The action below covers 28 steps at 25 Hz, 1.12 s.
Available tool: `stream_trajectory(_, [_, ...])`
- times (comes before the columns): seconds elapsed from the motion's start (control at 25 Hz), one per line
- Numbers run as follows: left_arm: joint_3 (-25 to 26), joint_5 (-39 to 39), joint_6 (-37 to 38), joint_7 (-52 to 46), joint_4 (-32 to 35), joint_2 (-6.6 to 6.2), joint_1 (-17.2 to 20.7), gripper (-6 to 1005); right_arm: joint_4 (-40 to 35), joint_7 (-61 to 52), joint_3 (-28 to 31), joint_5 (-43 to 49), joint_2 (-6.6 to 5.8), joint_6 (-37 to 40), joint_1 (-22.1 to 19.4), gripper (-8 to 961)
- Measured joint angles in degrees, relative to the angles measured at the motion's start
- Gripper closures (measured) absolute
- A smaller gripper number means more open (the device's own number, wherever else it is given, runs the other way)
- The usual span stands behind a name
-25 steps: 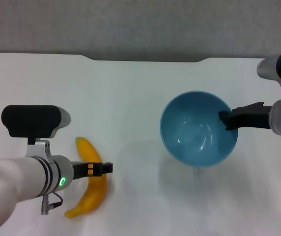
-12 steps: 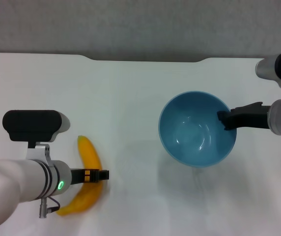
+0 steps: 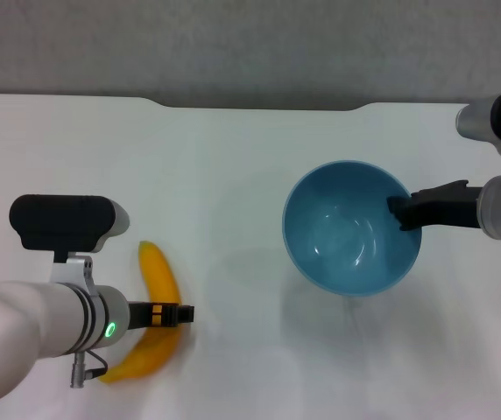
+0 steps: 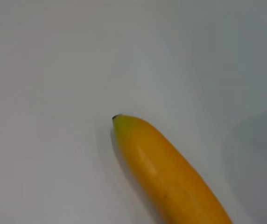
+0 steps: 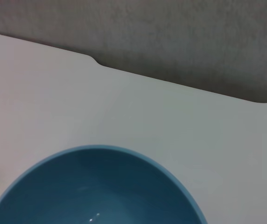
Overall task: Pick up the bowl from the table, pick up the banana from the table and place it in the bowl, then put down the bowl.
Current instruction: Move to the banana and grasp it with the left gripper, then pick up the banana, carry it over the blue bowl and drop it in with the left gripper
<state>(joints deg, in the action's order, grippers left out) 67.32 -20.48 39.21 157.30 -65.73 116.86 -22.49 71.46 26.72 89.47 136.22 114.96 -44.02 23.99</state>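
At eight o'clock on the table (image 3: 233, 175), our left gripper (image 3: 183, 312) sits low across the banana (image 3: 156, 325), its grip unreadable, while our right gripper (image 3: 399, 213), clamped on the bowl (image 3: 353, 229) at three o'clock, waits; next, we judge, comes lifting the banana.

From overhead we see the whole desk (image 3: 233, 175); our wrist views sit close, sharing banana (image 4: 171, 177) and bowl (image 5: 96, 186).
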Motion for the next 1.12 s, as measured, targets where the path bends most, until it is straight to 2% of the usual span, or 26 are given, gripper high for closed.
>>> stream_trajectory(0.64, [1.1, 0.3, -0.1, 0.3, 0.1, -0.14, 0.0, 462, -0.1, 0.0, 0.0, 0.0, 0.00, 0.0, -0.1, 901])
stream_trajectory(0.88, [3.0, 0.6, 0.9, 1.5, -2.6, -0.41, 1.1, 476, -0.4, 0.0, -0.2, 0.0, 0.02, 0.0, -0.7, 899])
stream_trajectory(1.04, [8.2, 1.8, 3.2, 5.2, -10.2, -0.49, 4.4, 471, -1.4, 0.0, 0.1, 0.1, -0.03, 0.2, -1.1, 898])
stream_trajectory(1.12, [9.2, 3.9, 3.1, 5.5, -14.1, -0.47, 6.8, 469, -2.4, 0.0, 0.1, -0.1, -0.01, 0.6, -1.1, 898])
